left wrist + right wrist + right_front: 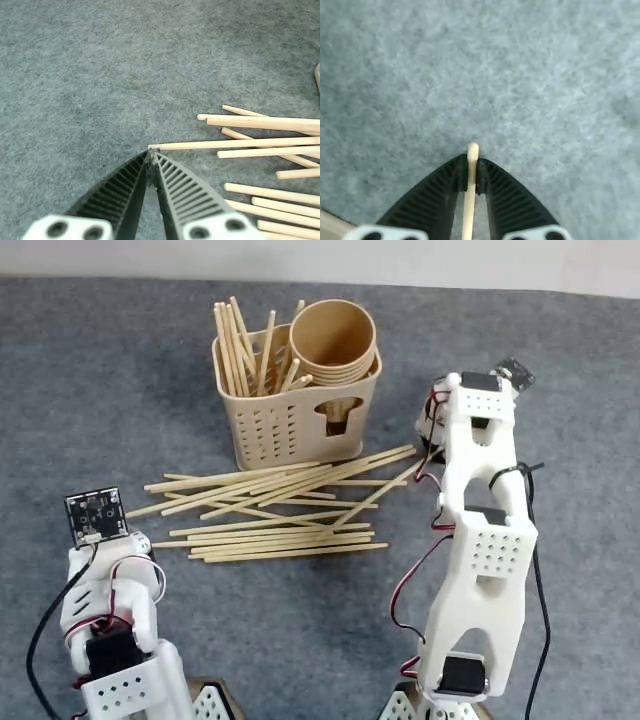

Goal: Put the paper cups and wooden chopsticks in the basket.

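A beige slotted basket (300, 425) stands at the back middle of the table. It holds a stack of paper cups (333, 335) and several upright wooden chopsticks (240, 340). More chopsticks (270, 510) lie in a loose pile on the grey carpet in front of it. My right gripper (472, 162) is shut on one chopstick (469, 200), whose end pokes out past the fingertips, low over the carpet right of the basket. My left gripper (151, 154) is shut at the pile's left edge, its tips right by the end of a lying chopstick (230, 144).
The right arm (480, 500) stretches along the right side, reaching up beside the basket. The left arm (105, 600) sits at the front left corner. Grey carpet (120, 390) covers the table all around.
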